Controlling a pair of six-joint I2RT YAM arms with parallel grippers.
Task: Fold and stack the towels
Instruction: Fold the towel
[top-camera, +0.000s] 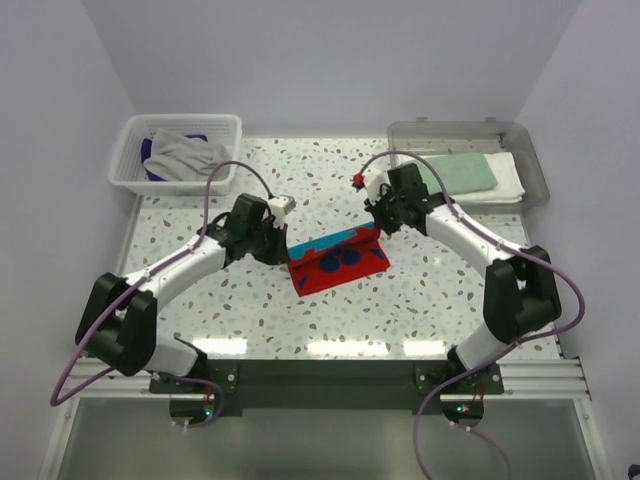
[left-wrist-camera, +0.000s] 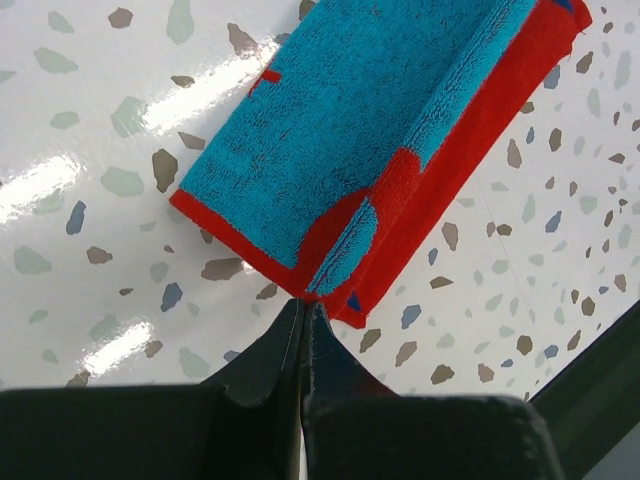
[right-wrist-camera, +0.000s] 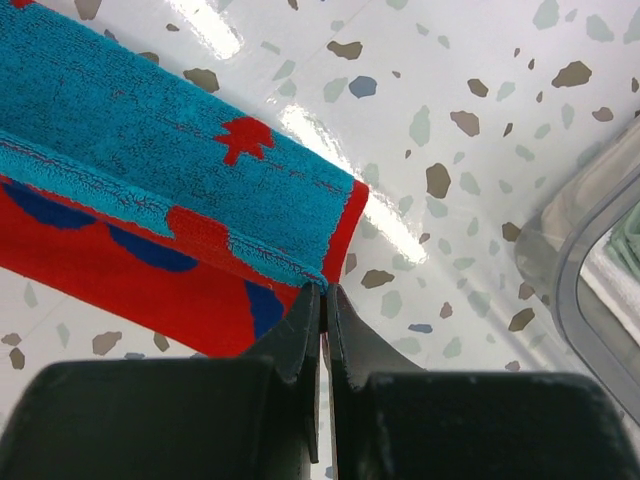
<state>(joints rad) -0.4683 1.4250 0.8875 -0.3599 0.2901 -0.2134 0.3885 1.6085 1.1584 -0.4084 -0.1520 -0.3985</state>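
The turquoise-and-red patterned towel (top-camera: 337, 262) lies mid-table, its upper layer partly folded over and raised along the far edge. My left gripper (top-camera: 287, 243) is shut, its tips pinching the fold's left end (left-wrist-camera: 318, 285). My right gripper (top-camera: 377, 232) is shut on the turquoise corner at the towel's right end (right-wrist-camera: 335, 265). In the left wrist view my left gripper (left-wrist-camera: 305, 302) meets the red border; in the right wrist view my right gripper (right-wrist-camera: 323, 290) grips the turquoise hem. A mint green towel (top-camera: 462, 172) lies folded on a white towel (top-camera: 507, 186). A grey towel (top-camera: 187, 154) covers a dark purple one (top-camera: 152, 160).
The white slatted basket (top-camera: 130, 165) stands at the back left with the grey and purple towels in it. The clear tray (top-camera: 535, 165) at the back right holds the mint and white towels; its rim (right-wrist-camera: 590, 250) shows close to my right gripper. The tabletop is speckled terrazzo.
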